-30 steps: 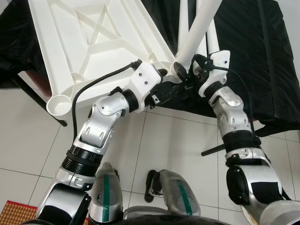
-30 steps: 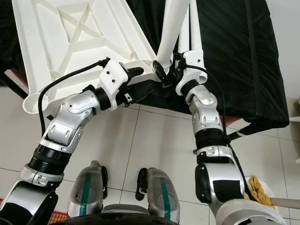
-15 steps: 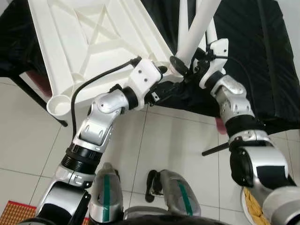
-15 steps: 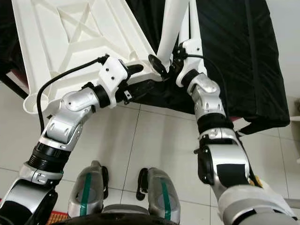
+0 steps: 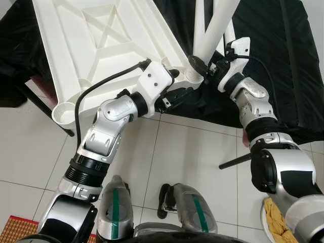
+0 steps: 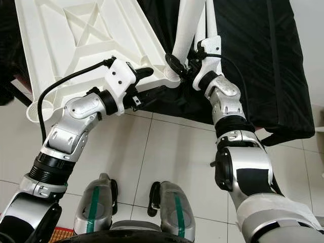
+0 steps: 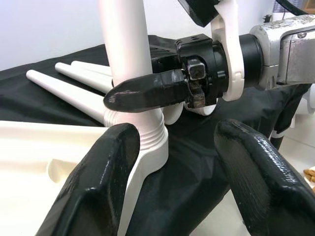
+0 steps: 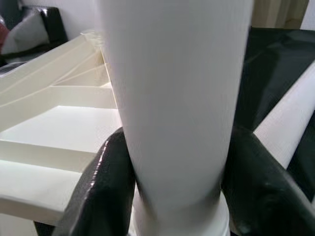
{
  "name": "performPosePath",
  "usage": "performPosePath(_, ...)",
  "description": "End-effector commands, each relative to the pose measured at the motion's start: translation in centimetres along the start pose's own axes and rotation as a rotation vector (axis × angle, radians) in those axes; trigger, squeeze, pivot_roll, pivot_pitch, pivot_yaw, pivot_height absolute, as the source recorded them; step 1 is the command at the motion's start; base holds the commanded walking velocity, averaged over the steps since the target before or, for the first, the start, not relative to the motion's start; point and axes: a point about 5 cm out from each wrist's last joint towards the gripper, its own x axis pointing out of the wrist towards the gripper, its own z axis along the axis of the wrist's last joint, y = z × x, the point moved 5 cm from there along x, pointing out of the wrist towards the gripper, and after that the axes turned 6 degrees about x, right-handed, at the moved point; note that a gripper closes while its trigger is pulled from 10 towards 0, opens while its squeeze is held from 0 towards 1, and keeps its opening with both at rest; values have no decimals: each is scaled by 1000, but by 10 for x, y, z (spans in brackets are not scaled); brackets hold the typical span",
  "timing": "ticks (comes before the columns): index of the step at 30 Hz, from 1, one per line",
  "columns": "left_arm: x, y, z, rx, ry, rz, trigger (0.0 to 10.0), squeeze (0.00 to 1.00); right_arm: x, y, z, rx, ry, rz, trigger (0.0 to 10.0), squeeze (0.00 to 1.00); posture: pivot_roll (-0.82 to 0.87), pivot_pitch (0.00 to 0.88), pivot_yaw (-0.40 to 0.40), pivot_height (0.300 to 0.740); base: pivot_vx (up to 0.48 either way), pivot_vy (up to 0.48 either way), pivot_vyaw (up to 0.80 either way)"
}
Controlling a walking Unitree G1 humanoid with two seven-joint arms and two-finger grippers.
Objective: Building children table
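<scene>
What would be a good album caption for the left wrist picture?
Right claw grips the white table leg standing in the tabletop's corner socket, the left claw open beside it.

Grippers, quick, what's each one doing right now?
Left gripper: open, at the tabletop corner socket.
Right gripper: shut on the white table leg.

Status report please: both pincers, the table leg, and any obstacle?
Right pincer shut on table leg at corner socket. Left pincer open at tabletop corner. No obstacle seen.
</scene>
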Motion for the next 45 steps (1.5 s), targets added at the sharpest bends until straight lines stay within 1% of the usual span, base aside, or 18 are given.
performPosePath(1, 1, 3, -1, -3, 9, 17, 10000, 0, -3, -2, -4, 33, 5, 2, 0, 0, 64, 19, -56, 740, 0, 0, 0)
performPosePath(8, 2, 2, 0, -3, 6, 13, 10000, 0, -4, -1, -6, 44, 4, 29, 0, 0, 59, 22, -59, 740, 0, 0, 0)
performPosePath(9, 2, 2, 0, -3, 7, 13, 10000, 0, -4, -2, -7, 43, 12, 19, 4549, 0, 59, 22, -59, 740, 0, 0, 0)
performPosePath(10, 2, 2, 0, -3, 7, 13, 10000, 0, -4, -2, -8, 40, 17, 11, 10000, 0, 59, 23, -62, 740, 0, 0, 0)
performPosePath(15, 2, 2, 0, -4, 8, 14, 10000, 0, -3, 1, -9, 57, -2, 4, 10000, 0, 58, 26, -67, 740, 0, 0, 0)
performPosePath(26, 2, -1, -1, -12, 6, 15, 10000, 0, 2, 11, -6, 48, -82, -103, 10000, 0, 51, 31, -73, 740, 0, 0, 0)
performPosePath(28, 2, -1, 0, -12, 5, 14, 10000, 0, 3, 11, -5, 45, -100, -157, 10000, 0, 49, 32, -72, 740, 0, 0, 0)
performPosePath(30, 2, -2, 0, -14, 4, 12, 10000, 0, 1, 3, -7, 67, -122, -320, 10000, 0, 47, 34, -71, 740, 0, 0, 0)
performPosePath(31, 2, -2, 0, -14, 4, 12, 10000, 0, 1, 3, -7, 67, -122, -320, 10000, 0, 47, 34, -71, 740, 0, 0, 0)
performPosePath(32, 2, -2, -1, -15, 4, 9, 10000, 0, -1, 0, -8, 62, -132, -403, 10000, 0, 47, 35, -72, 740, 0, 0, 0)
performPosePath(33, 2, -2, -1, -15, 4, 9, 10000, 0, -1, 0, -8, 62, -132, -403, 10000, 0, 47, 35, -72, 740, 0, 0, 0)
performPosePath(34, 2, -3, -1, -15, 4, 8, 10000, 0, -3, -1, -9, 64, -142, -472, 10000, 0, 47, 36, -72, 740, 0, 0, 0)
performPosePath(37, 2, -3, -1, -15, 4, 8, 10000, 0, -5, 0, -10, 72, -154, -525, 10000, 0, 47, 36, -72, 740, 0, 0, 0)
performPosePath(38, 2, -3, -1, -14, 4, 7, 10000, 0, -8, 0, -10, 63, -163, -583, 10000, 0, 49, 35, -75, 740, 0, 0, 0)
performPosePath(42, 2, -3, 0, -14, 4, 8, 10000, 0, -9, 0, -10, 56, -168, -618, 10000, 0, 49, 35, -75, 740, 0, 0, 0)
performPosePath(43, 2, -3, 0, -14, 3, 8, 10000, 0, -8, 7, -12, 72, -169, -619, 10000, 0, 48, 32, -75, 740, 0, 0, 0)
performPosePath(44, 2, -3, 0, -14, 3, 8, 10000, 0, -8, 7, -12, 72, -169, -619, 10000, 0, 48, 32, -75, 740, 0, 0, 0)
performPosePath(45, 2, -2, 0, -14, 2, 7, 10000, 0, -5, 16, -14, 85, -170, -601, 10000, 0, 48, 32, -75, 740, 0, 0, 0)
